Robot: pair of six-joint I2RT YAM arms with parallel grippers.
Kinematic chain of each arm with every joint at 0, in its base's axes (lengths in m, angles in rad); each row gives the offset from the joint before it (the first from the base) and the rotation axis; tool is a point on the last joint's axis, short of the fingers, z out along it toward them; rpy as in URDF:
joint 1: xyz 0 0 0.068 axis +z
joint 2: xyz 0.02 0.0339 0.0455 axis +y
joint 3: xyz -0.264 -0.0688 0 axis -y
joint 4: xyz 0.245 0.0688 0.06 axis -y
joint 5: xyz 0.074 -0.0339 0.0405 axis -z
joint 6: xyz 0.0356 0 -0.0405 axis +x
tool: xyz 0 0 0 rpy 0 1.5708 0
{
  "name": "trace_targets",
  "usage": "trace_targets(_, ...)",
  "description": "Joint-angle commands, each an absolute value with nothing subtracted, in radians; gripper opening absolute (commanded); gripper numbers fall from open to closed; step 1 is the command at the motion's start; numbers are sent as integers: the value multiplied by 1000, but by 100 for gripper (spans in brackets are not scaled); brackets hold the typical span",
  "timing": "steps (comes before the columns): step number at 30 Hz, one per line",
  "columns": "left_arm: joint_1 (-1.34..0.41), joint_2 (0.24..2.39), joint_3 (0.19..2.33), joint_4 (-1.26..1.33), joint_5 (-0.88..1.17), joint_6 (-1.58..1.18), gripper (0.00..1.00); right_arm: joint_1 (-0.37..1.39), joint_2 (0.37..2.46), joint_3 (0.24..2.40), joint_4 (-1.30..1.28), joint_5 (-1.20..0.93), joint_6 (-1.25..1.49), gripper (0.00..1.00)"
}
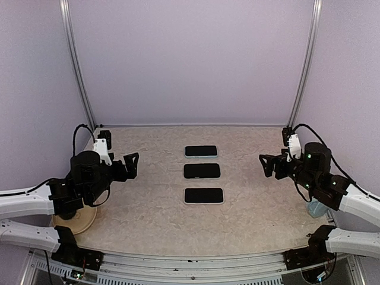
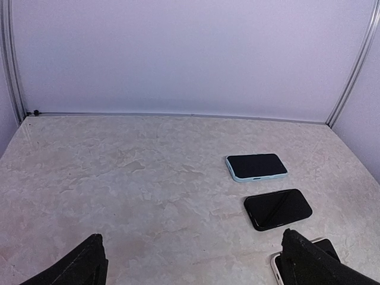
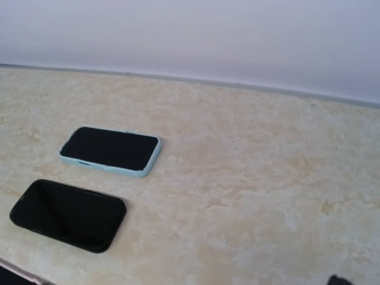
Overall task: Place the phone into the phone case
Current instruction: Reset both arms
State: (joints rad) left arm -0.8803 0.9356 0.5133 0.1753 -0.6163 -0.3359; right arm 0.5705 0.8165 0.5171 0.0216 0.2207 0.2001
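left tool [image 1: 133, 167]: spread wide and holding nothing. It sits over the left side of the tabletop [image 1: 148, 214], facing the middle. In its own wrist view both dark fingers [image 2: 83, 264] poke in at the bottom corners with bare surface between them.
right tool [image 1: 265, 167]: same deal, spread wide with nothing in it, over the right side and pointing in at the left one.
phones: there are three lying flat in a column down the middle, long sides facing each other, close but not touching, well apart from both tools.
far one: light-blue-rimmed phone [image 1: 200, 151], dark face up. Looks like a pale blue case around it, but honestly can't tell if a phone is really inside.
middle one: black phone [image 1: 202, 171], no coloured rim, glossy, angled a bit in the left wrist view [image 2: 278, 209].
near one: white-rimmed phone [image 1: 203, 195], half hidden behind a finger in the left wrist view. Same doubt about case or phone.
extra: tan round disc [image 1: 83, 221] under the left arm, near the front-left corner.
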Motion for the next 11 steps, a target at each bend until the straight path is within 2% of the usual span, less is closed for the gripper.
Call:
trace_targets(1, -873, 922, 537, 150, -636, -331, 99, 564, 762, 495, 45, 205, 170, 100)
trace_targets(11, -870, 934, 527, 151, -617, -351, 99, 565, 753, 513, 32, 240, 176, 100)
